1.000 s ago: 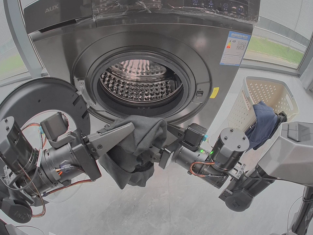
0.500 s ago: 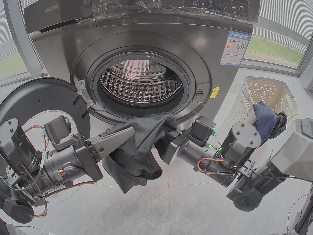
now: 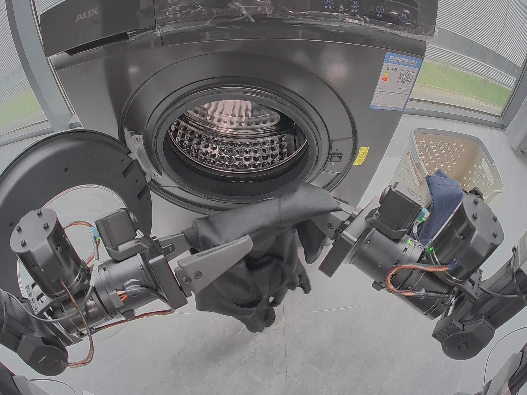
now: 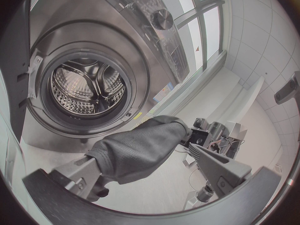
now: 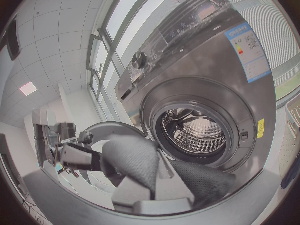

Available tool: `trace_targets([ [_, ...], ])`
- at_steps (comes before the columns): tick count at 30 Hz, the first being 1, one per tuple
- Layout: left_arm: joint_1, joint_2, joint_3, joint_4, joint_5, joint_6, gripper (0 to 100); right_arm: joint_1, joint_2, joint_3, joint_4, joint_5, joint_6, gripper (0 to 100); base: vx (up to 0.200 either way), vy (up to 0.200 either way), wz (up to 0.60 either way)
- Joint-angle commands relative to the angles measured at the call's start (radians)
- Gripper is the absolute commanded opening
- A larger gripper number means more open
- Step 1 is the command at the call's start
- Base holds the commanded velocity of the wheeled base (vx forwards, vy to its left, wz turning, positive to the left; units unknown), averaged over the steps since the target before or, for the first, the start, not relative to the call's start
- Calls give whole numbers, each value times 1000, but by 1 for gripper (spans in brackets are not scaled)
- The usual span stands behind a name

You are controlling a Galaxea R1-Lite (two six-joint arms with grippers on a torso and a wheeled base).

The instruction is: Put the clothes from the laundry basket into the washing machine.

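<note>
A dark grey garment [image 3: 263, 231] is stretched between my two grippers just below the washing machine's open drum [image 3: 236, 138]. My right gripper [image 3: 329, 220] is shut on one end of it, near the right of the door ring; the wrist view shows the cloth [image 5: 131, 157] pinched between its fingers. My left gripper [image 3: 219, 237] is open, and the other end of the garment [image 4: 140, 150] is draped over one finger, the rest hanging toward the floor. A blue garment [image 3: 442, 193] lies over the rim of the beige laundry basket [image 3: 455, 154] on the right.
The round washer door [image 3: 66, 165] is swung wide open on the left, behind my left arm. The basket stands on the floor right beside the machine. Bare grey floor [image 3: 274, 357] lies below the hanging cloth.
My right gripper has moved right and upward and closed on the garment. The left gripper shifted lower, and the cloth now hangs farther down.
</note>
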State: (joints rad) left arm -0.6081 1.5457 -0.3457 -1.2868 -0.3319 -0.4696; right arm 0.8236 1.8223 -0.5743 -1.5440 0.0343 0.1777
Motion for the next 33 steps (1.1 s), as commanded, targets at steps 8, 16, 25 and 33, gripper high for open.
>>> trace_targets([
  [8, 2, 88, 63, -3, 7, 12, 100, 14, -46, -22, 2, 1, -1, 0, 0, 0, 0],
  [16, 2, 129, 87, -3, 7, 25, 100, 22, -40, -68, 15, -17, -6, 0, 0, 0, 0],
  [25, 16, 229, 152, -6, 4, 127, 100, 22, -40, -81, 16, -33, -6, 0, 0, 0, 0],
  [33, 18, 412, 172, -143, 4, 209, 100, 20, -34, -99, 18, -34, -6, 0, 0, 0, 0],
])
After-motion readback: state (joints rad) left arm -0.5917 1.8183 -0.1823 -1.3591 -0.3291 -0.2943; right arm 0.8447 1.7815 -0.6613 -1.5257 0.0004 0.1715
